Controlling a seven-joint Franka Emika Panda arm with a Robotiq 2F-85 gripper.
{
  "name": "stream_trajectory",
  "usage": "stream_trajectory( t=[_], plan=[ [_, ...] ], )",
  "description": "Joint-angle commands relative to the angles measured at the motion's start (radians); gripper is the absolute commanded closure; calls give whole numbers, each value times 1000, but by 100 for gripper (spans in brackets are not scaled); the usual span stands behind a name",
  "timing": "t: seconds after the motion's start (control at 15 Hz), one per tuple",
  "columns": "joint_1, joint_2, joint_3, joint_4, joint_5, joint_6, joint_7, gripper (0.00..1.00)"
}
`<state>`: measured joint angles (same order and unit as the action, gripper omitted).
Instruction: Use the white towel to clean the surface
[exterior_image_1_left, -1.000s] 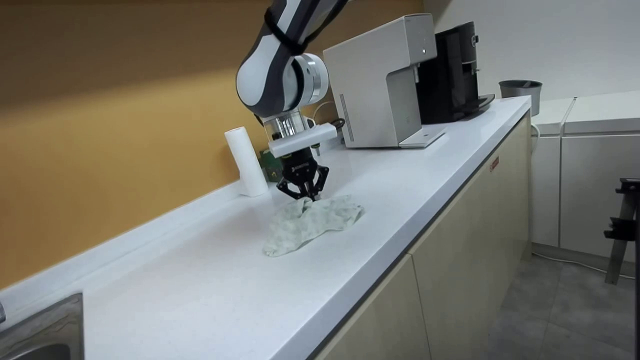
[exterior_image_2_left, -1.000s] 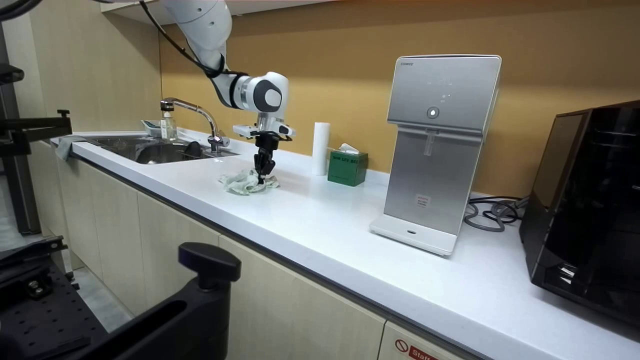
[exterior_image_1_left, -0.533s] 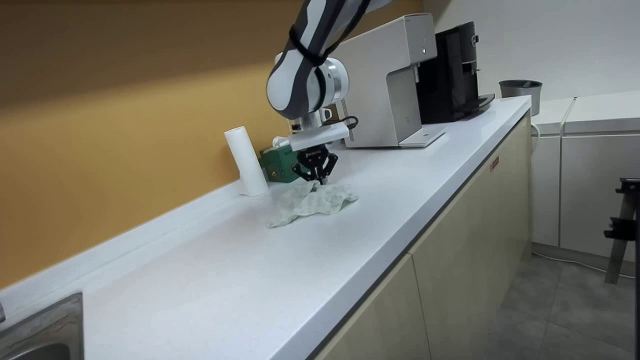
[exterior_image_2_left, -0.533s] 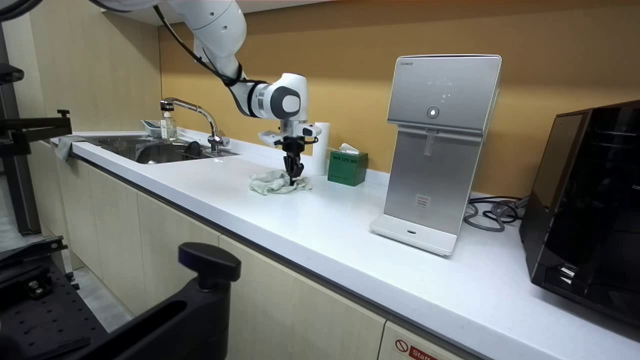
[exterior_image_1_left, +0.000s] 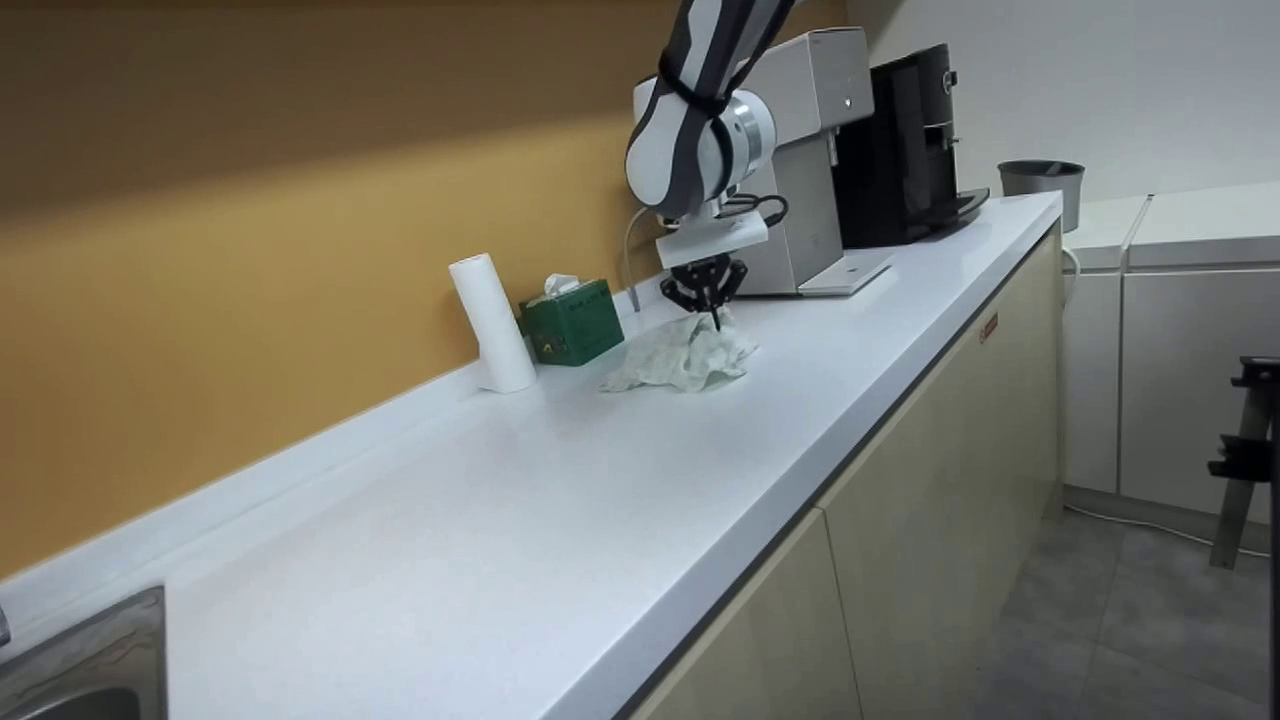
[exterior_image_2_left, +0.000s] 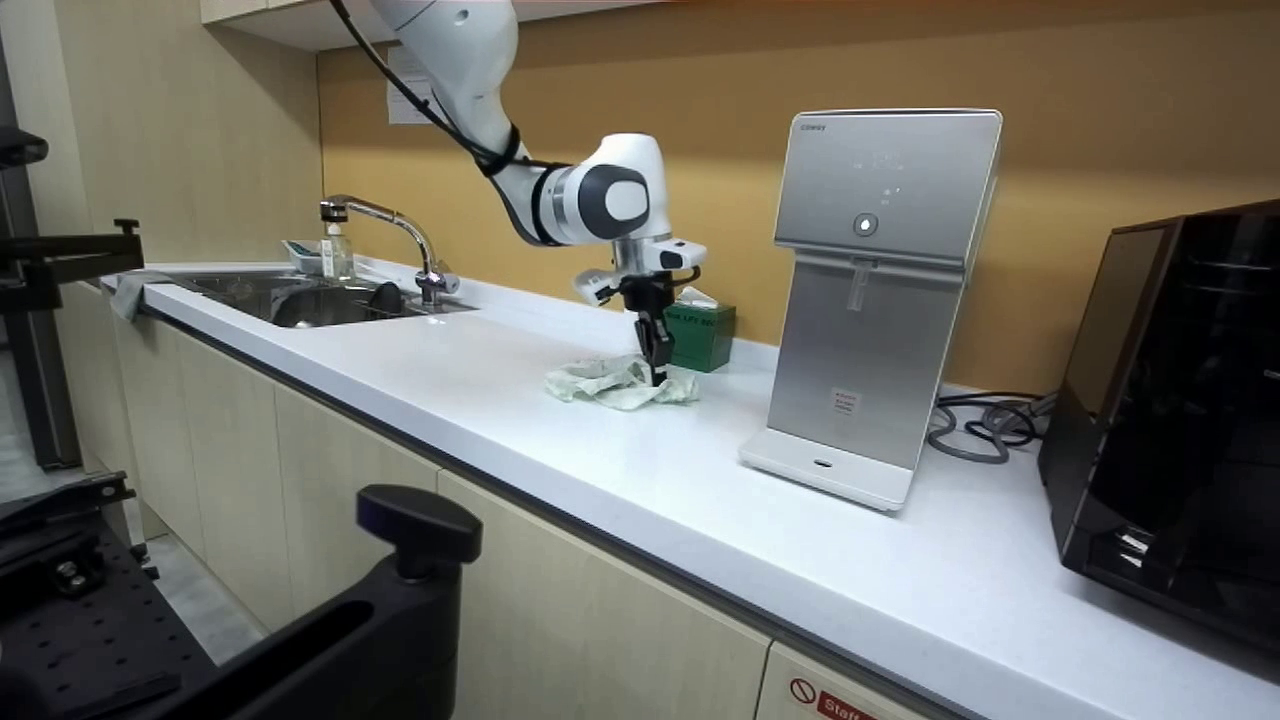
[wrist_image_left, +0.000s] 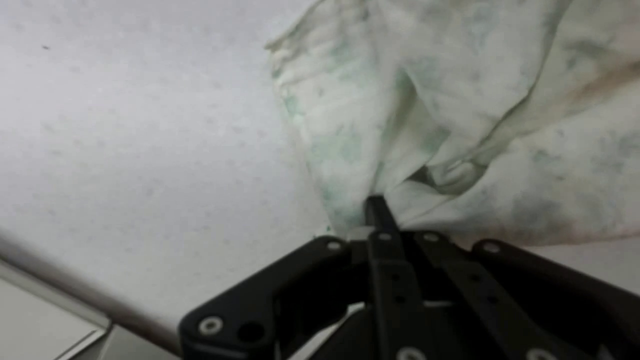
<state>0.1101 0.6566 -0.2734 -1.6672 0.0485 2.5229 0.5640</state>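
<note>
Right in tight, the gripper (exterior_image_1_left: 716, 320) has the towel (exterior_image_1_left: 680, 360) pinched: in the wrist view its dark fingers (wrist_image_left: 381, 216) sit together, cloth bunched into folds at their tips. And there's the towel itself, crumpled, pale with green patches, lying on the white counter (exterior_image_1_left: 450, 530). Straight above the towel hangs the robot arm (exterior_image_2_left: 610, 190), pointing the gripper down.

Step out from the towel, and near it, toward the orange wall (exterior_image_1_left: 300, 250), is a green tissue box (exterior_image_1_left: 572, 328), a white tissue (exterior_image_1_left: 561, 284) poking out of the top. A touch farther from the towel, beside the box, a paper roll (exterior_image_1_left: 495, 325) stands on end. Along the counter it's the silver water dispenser (exterior_image_2_left: 870, 290), tall and square-shouldered, also near the towel. Beyond that, farther from the towel, a tangle of cables (exterior_image_2_left: 988, 425), and then a big black appliance (exterior_image_2_left: 1180, 430), well apart.

Swing to the opposite side of the towel, well away again: the steel sink (exterior_image_1_left: 110, 640), its tap (exterior_image_2_left: 432, 287), a soap bottle (exterior_image_2_left: 338, 258) beside it. And past the counter's end, far off from the towel, a grey bin (exterior_image_1_left: 1040, 185).
</note>
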Motion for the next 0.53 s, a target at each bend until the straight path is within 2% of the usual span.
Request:
stream_trajectory(
  t=[0.0,0.27,0.47],
  plan=[
    [30,-144,-18,-177,-70,-71,42,99],
    [24,-228,49,-314,-97,-179,2,99],
    [17,-266,121,-392,-74,-254,-52,99]
  ],
)
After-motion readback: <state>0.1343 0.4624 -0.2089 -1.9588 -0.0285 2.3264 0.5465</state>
